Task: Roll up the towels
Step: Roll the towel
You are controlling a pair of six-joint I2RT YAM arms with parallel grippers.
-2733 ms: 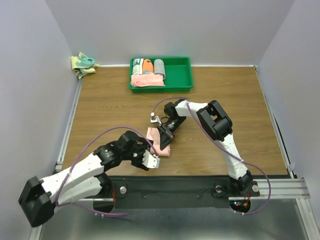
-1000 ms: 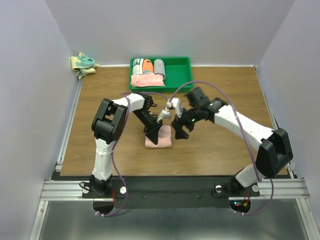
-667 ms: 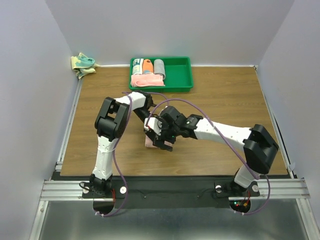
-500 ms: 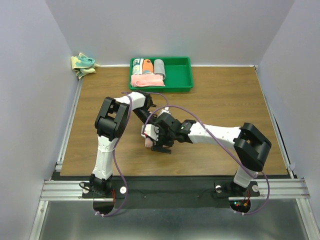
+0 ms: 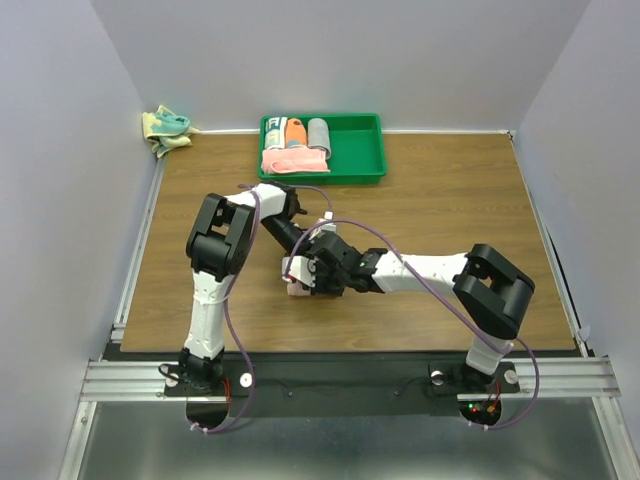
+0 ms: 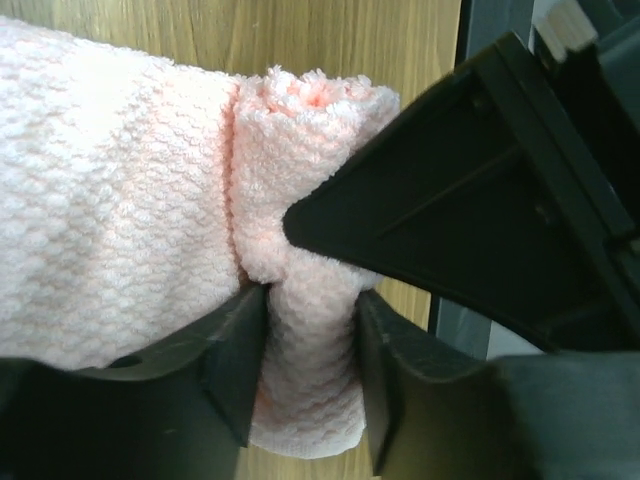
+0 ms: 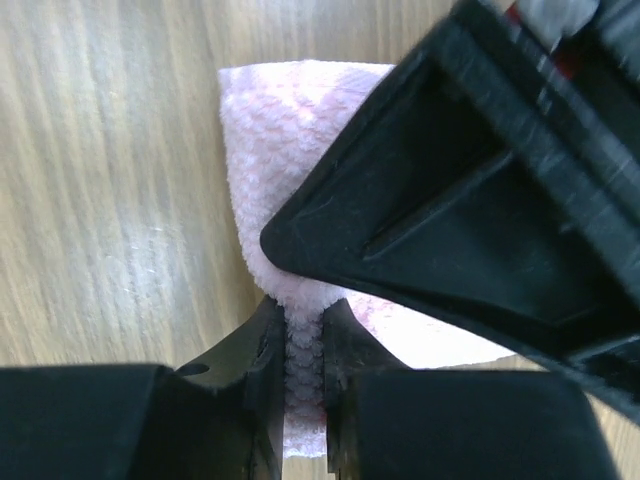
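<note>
The peach-pink towel (image 5: 297, 289) lies bunched on the wooden table, mostly hidden under both grippers. My left gripper (image 5: 297, 262) reaches it from behind and is partly open around its thick rolled end (image 6: 305, 340); the rest of the towel (image 6: 110, 190) spreads to the left. My right gripper (image 5: 308, 279) comes in from the right and is shut on a thin fold of the same towel (image 7: 303, 350). Each wrist view shows the other gripper's black body close by. The teal towel with yellow edges (image 5: 165, 128) lies crumpled off the table's far left corner.
A green tray (image 5: 368, 150) at the table's back edge holds rolled towels in white-green, orange and grey, and a pink one (image 5: 293, 162) along its front. The right forearm (image 5: 425, 270) stretches low across the table's middle.
My right gripper has moved left over the pink towel and shut on it. The towel has gone from a flat patch to a small bunch. The left gripper has come round behind it and down onto it.
</note>
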